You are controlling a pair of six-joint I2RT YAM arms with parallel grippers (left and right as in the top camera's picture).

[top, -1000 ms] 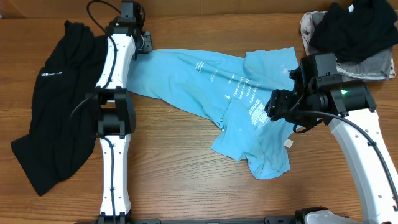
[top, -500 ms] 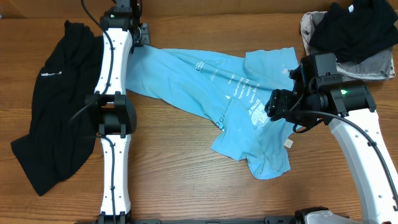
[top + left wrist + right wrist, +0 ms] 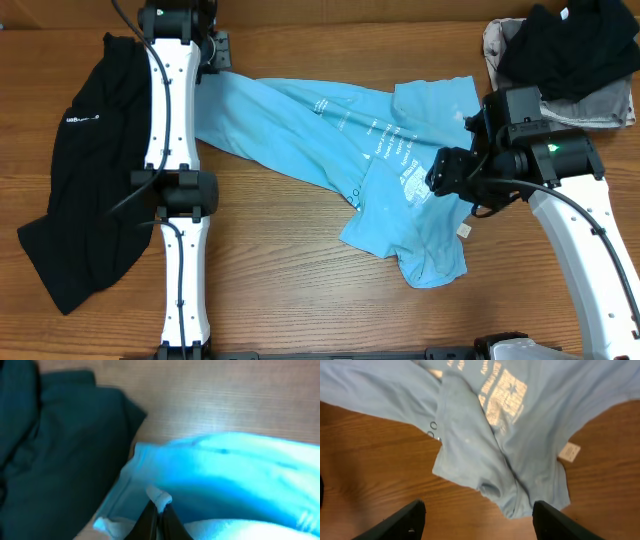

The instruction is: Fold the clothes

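The light-blue T-shirt (image 3: 340,150) with white lettering lies crumpled across the table's middle, stretched toward the far left. My left gripper (image 3: 212,62) is shut on its left end; the left wrist view shows the closed fingers pinching a fold of the blue T-shirt (image 3: 225,480). A black shirt (image 3: 85,170) with a tiny white logo lies flat at the left, beside the left arm, and shows in the left wrist view (image 3: 55,450). My right gripper (image 3: 477,520) is open and empty, hovering above the T-shirt's right part (image 3: 490,425) near its white tag (image 3: 569,451).
A pile of black and grey clothes (image 3: 565,60) sits at the far right corner. Bare wood table (image 3: 300,270) shows in front of the T-shirt. The left arm stretches along the table's left side toward the far edge.
My left gripper has closed on the T-shirt's left end and moved up. The right arm has stayed put.
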